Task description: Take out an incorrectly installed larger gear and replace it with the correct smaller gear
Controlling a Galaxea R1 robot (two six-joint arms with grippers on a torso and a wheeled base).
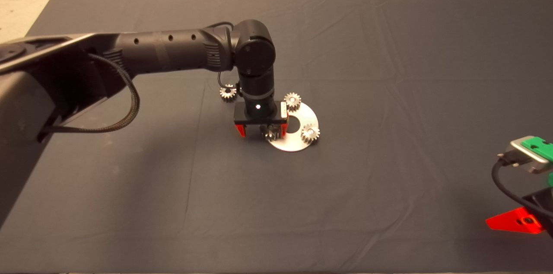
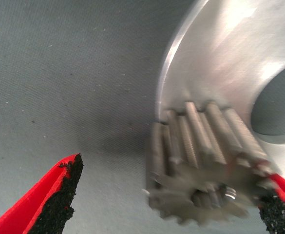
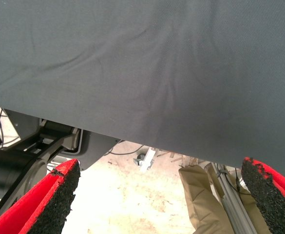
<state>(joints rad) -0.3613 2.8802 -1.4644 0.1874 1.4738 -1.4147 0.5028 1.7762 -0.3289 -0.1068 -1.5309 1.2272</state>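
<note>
Currently the left arm [image 1: 173,51] reaches in over the mat [image 1: 389,71] and points straight down at the round silver plate [image 1: 307,115] near the mat's middle. Left gripper [image 1: 260,130] sits at the plate's near-left rim, fingers spread wide. One pad [image 2: 59,195] stands well clear over bare mat on the side away from the plate; the other pad [image 2: 278,214] touches or nearly touches a gear [image 2: 205,161] standing at the plate's rim. That gear [image 1: 272,132] is between the fingers but not clamped. Teeth look broad in the wrist view; whether it is the larger gear, I cannot tell for certain.

Loose small gear [image 1: 228,92] lies on the mat just off the plate's far-left side, beside the arm's wrist. Two more small gears are on the plate: one [image 1: 292,100] at its far rim, one [image 1: 310,133] at its right rim. The plate's centre hole [image 1: 294,124] is open.

Right gripper [image 1: 525,221] is parked well to the plate's right at the mat's near edge, fingers [image 3: 54,195] held wide apart.
</note>
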